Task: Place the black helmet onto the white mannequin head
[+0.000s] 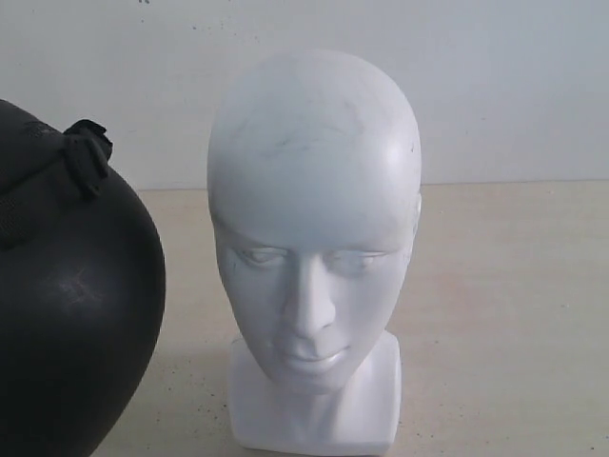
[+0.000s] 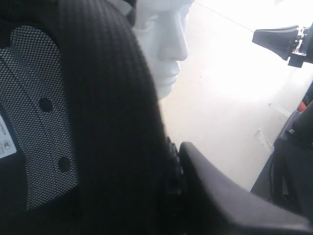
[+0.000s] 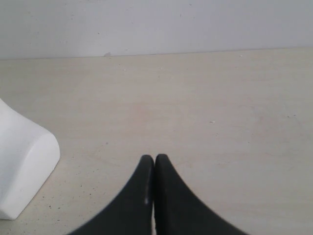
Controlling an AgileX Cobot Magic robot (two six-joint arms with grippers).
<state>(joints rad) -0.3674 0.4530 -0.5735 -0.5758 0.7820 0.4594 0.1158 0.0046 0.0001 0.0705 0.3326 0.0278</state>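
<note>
The black helmet [image 1: 76,314] fills the 9 o'clock edge of the exterior view, its rounded shell close to the camera and a dark strap [image 1: 81,157] bunched on its upper side. It is beside the white head [image 1: 314,219] and apart from it, so the head is outside the shell and bare. The left wrist view looks straight into the helmet. Inside are ribbed black lining [image 2: 112,98], a grey mesh pad [image 2: 39,112] with two dark dots, and a white label [image 2: 5,142] at the edge of the picture. The left gripper [image 2: 168,161] grips the helmet's padded rim, partly closed around it. One black finger [image 2: 220,196] shows lying against the rim, and the other is hidden behind the lining. Past the rim the head's face is seen in profile. The head stands upright at the centre of the exterior view, facing the camera, on its blocky neck [image 1: 319,405], which rests on the pale table [image 1: 514,314]. A plain white wall [image 1: 514,86] rises behind, at 12 o'clock. The right gripper [image 3: 154,166] hangs low over bare table near the neck block, its two black fingers pressed together with nothing between them.
</note>
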